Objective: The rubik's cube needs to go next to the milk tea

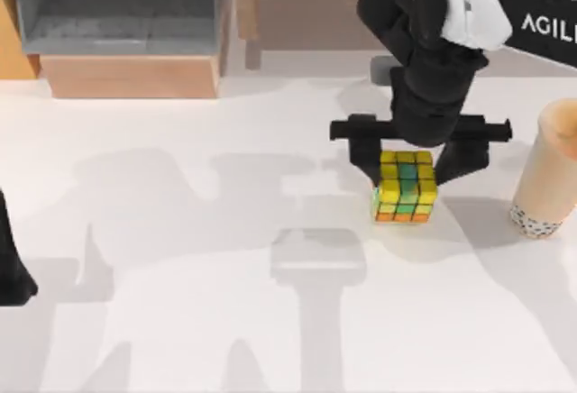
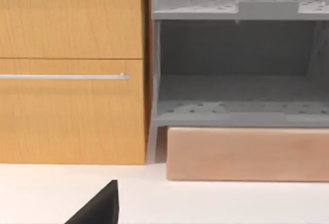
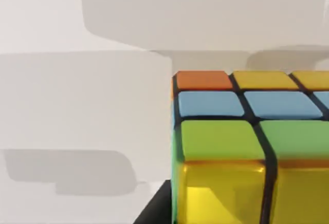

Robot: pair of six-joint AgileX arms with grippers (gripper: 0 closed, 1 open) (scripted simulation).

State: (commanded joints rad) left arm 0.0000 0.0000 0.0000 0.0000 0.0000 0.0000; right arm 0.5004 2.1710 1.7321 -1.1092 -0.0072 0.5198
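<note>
Right gripper (image 1: 407, 166) hangs right of centre in the top view, its two fingers spread to either side of the rubik's cube (image 1: 405, 187), which they hold up off the white table (image 1: 180, 321). At the right edge stands the milk tea (image 1: 547, 172), a translucent cup of tan drink with dark pearls at its base, apart from the cube. White letters "AGIL" show on the right arm. Left gripper (image 1: 13, 267) sits at the left edge.

Bare table (image 1: 225, 321) between rubik's cube (image 1: 406, 186) and milk tea (image 1: 550, 177).
</note>
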